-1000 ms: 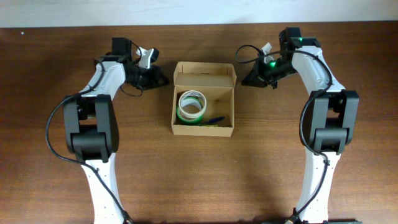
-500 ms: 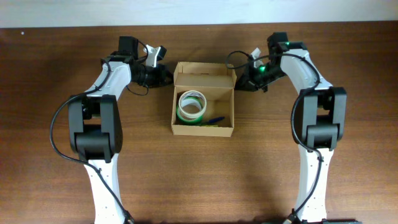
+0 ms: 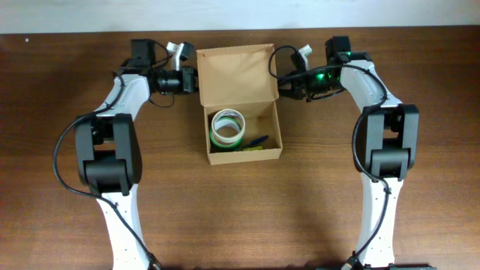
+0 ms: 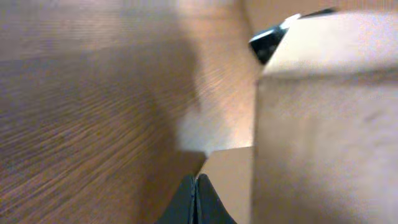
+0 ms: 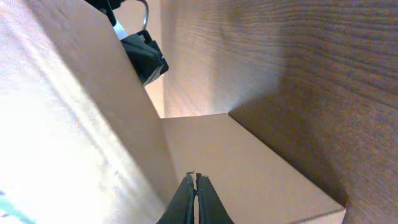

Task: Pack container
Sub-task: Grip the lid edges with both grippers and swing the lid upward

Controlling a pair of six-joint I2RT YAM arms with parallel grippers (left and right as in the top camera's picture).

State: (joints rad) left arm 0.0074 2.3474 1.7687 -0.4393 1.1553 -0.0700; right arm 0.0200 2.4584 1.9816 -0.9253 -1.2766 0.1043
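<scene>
Container (image 3: 244,156) at frame centre: likely light, thin, easily creased; best nudged at flap (image 3: 234,73) by its 2 side edges; left pincer (image 3: 192,81), right pincer (image 3: 280,82) each with tips pressed together

Brown wood-grain surface (image 3: 240,217); grain visible in both wrist views. Tape rolls (image 3: 230,128) stacked, white above green. Blue pen (image 3: 257,141) lying just beside them. Pale strip (image 3: 75,15) along far edge.

You see the container (image 3: 234,75) in plain matt tan cardboard, smooth-faced. Your table (image 3: 247,217) is dark brown wood with visible grain and a faint sheen
</scene>
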